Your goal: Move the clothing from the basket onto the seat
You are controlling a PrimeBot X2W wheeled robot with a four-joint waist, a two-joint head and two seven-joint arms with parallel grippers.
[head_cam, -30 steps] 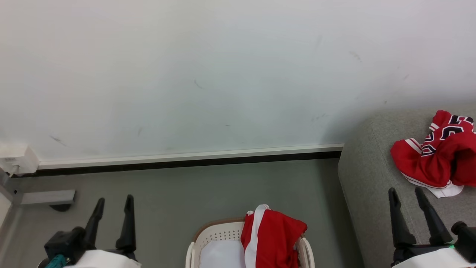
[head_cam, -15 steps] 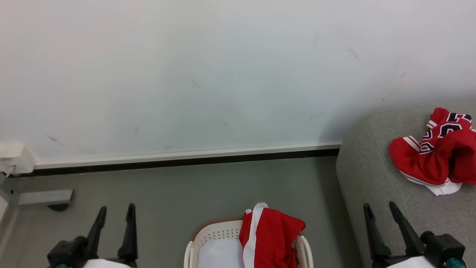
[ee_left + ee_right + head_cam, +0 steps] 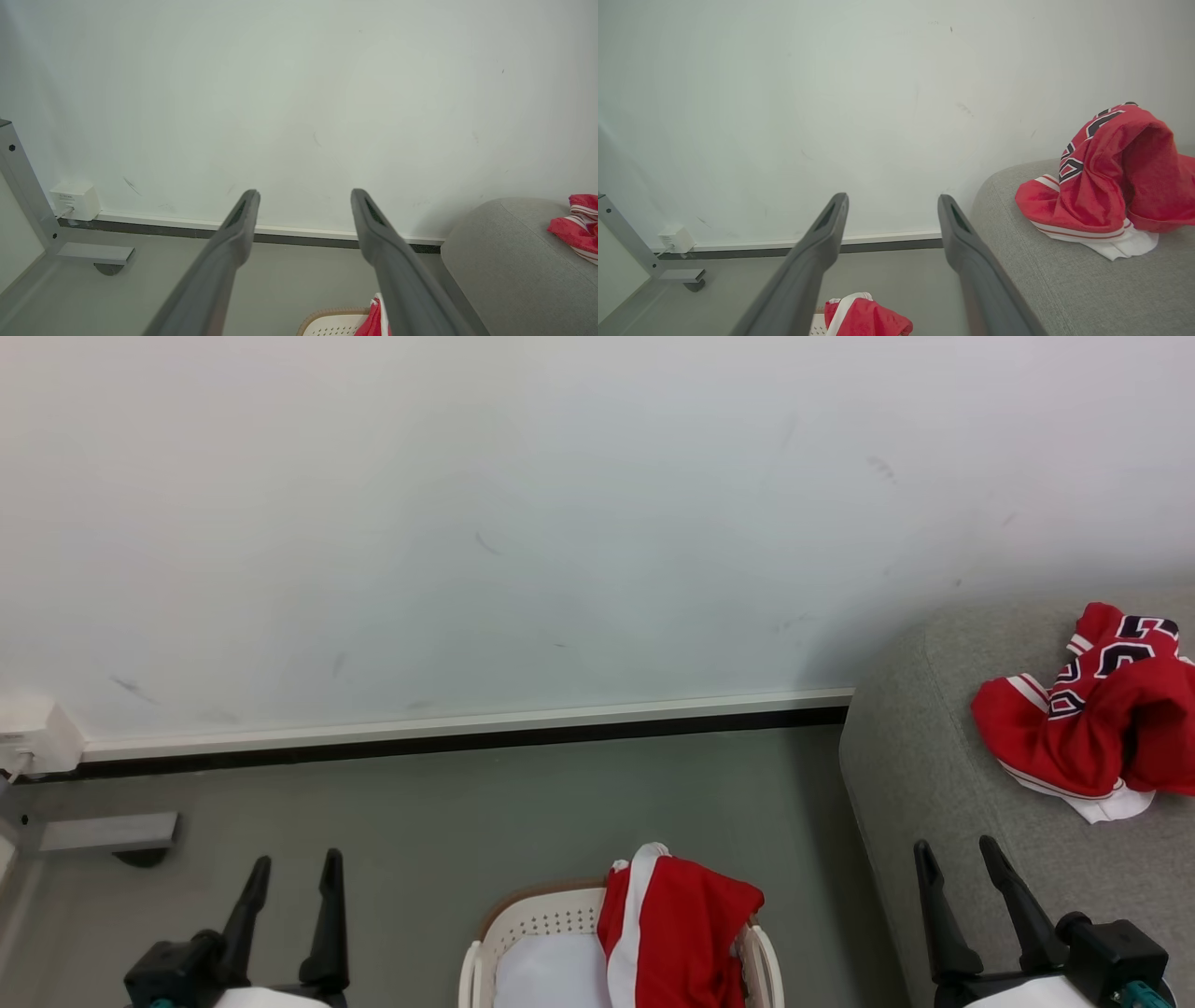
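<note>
Grey seat [image 3: 934,784] is at and ahead-right of the right claw [image 3: 955,845], with the numbered jersey [image 3: 1092,728] on it beyond the fingertips. Basket [image 3: 537,919] sits low between both claws, red white-striped garment [image 3: 681,924] draped over its rim on the right-claw side. Left claw [image 3: 296,859] spread wide, empty; right claw same. Cloth is likely light and limp and may snag; pinch the bunched top fold near the stripe.

Head view high, looking down toward wall [image 3: 560,523]; wrist views lower, level, sharing sofa [image 3: 896,784] corner.
</note>
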